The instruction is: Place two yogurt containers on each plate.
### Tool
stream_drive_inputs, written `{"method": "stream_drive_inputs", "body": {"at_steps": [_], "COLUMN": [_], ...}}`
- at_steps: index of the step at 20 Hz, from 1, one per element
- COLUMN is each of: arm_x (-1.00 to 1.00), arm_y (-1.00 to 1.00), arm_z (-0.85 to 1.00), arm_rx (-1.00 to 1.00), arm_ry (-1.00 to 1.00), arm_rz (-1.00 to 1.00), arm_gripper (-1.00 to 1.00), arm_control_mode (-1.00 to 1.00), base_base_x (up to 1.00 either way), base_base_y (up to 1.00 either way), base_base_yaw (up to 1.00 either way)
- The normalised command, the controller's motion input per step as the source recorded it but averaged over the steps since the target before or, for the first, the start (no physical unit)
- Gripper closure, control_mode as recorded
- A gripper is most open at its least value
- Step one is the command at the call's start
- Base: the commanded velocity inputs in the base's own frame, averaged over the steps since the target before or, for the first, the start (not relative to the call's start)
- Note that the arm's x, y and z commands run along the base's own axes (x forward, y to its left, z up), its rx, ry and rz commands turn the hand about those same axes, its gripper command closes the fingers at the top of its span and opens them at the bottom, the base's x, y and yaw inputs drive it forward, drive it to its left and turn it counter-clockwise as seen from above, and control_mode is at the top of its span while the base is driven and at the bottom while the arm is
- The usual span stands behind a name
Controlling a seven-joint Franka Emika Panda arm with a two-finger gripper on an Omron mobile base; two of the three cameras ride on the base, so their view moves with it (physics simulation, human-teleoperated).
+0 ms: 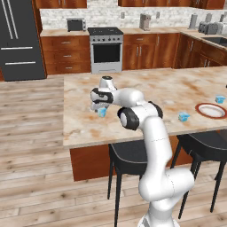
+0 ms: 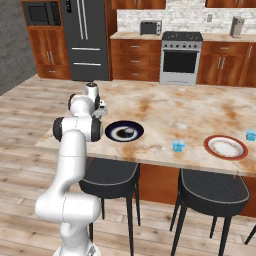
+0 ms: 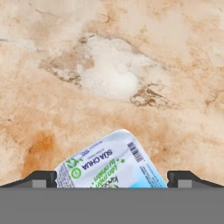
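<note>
My gripper (image 3: pixel 112 178) is open, its two fingertips (image 3: pixel 43 178) standing on either side of a light blue yogurt container (image 3: pixel 109 164) with a printed foil lid that sits on the marble counter. The same cup (image 1: pixel 102 112) shows just under the hand (image 1: pixel 98 106) near the counter's left end. To its right lies the black-rimmed plate (image 2: pixel 124 132), bare. The red-rimmed plate (image 2: pixel 225 147) (image 1: pixel 211 110) lies far right, also bare. One blue yogurt container (image 2: pixel 178 145) (image 1: pixel 183 117) stands between the plates, and another (image 2: pixel 250 135) (image 1: pixel 220 99) sits beyond the red plate.
The island counter (image 1: pixel 146 88) has its front edge close to the plates. Black stools (image 2: pixel 110 177) stand under that edge. A stove (image 1: pixel 106 51), fridge (image 2: pixel 85 40) and wooden cabinets line the back wall.
</note>
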Motion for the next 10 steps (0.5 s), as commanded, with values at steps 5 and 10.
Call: {"method": "stream_drive_inputs", "body": {"at_steps": [5,10], "arm_x": [0.00,0.00], "arm_y": [0.00,0.00], "arm_z": [-0.19,-0.23], "arm_rx": [0.00,0.00], "arm_ry": [0.00,0.00], "arm_rz": [0.00,0.00], "arm_gripper": [-1.00,-1.00], "arm_control_mode": [-1.00,-1.00], "base_base_x": [0.00,0.00], "base_base_y": [0.00,0.00], "base_base_yaw": [0.00,0.00]}}
